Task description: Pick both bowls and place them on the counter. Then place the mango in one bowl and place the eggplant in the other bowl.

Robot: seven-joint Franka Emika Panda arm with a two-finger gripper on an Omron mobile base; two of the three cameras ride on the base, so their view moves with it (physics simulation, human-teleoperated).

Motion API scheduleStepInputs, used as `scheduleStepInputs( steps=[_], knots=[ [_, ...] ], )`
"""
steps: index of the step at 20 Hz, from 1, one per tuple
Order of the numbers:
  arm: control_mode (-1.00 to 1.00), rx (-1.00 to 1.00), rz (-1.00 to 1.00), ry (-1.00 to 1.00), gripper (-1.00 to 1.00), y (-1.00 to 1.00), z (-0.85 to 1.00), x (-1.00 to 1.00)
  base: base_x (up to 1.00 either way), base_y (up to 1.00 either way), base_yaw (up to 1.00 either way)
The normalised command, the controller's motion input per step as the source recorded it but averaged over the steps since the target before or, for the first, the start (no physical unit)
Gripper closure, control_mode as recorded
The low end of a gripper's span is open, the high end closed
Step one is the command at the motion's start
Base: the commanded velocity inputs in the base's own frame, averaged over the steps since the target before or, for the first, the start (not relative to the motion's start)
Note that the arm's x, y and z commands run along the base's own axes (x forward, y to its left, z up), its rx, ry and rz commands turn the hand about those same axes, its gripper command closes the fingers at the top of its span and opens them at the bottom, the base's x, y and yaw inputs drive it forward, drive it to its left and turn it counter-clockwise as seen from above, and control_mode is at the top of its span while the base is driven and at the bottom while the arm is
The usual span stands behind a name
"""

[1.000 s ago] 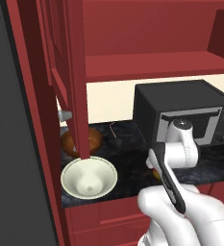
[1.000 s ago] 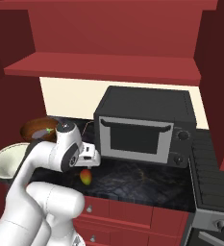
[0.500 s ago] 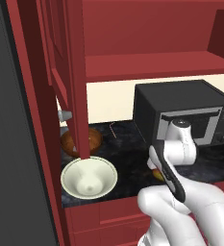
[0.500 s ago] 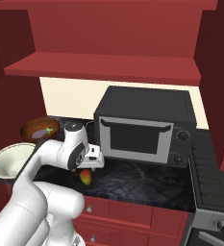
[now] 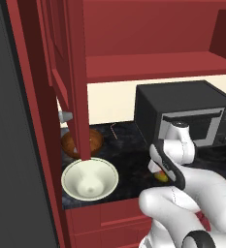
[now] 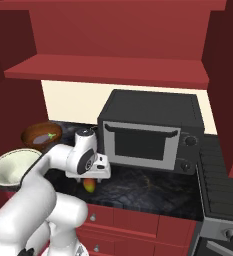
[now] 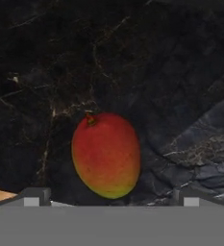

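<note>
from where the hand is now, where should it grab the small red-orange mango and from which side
Probably from straight above, closing the fingers across the narrow middle of the small red-orange oval mango. It lies flat on the dark marble counter with its long axis running away from the stem, and the open gripper hangs over it with a tip on either side.

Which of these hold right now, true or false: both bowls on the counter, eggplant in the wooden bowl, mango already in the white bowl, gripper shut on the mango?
1. Both bowls sit on the counter. True.
2. The eggplant lies in the brown wooden bowl. True.
3. The mango is in the white bowl. False: it lies on the counter, below the gripper.
4. The gripper is shut on the mango. False: it is open above it.
</note>
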Motion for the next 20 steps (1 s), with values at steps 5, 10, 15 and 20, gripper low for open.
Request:
scheduleStepInputs(
  steps=[5, 10, 15, 20],
  knots=[
    [-1.0, 0.04, 0.02, 0.04, -1.0, 0.15, -0.35, 0.03, 0.0, 0.0, 0.0],
    [-1.0, 0.01, 0.01, 0.01, -1.0, 0.15, -0.31, 0.04, 0.0, 0.0, 0.0],
    [-1.0, 0.0, 0.02, 0.02, -1.0, 0.03, -0.31, 0.09, 0.0, 0.0, 0.0],
    [-1.0, 0.0, 0.03, 0.01, -1.0, -0.01, -0.18, -0.08, 0.0, 0.0, 0.0]
  ],
)
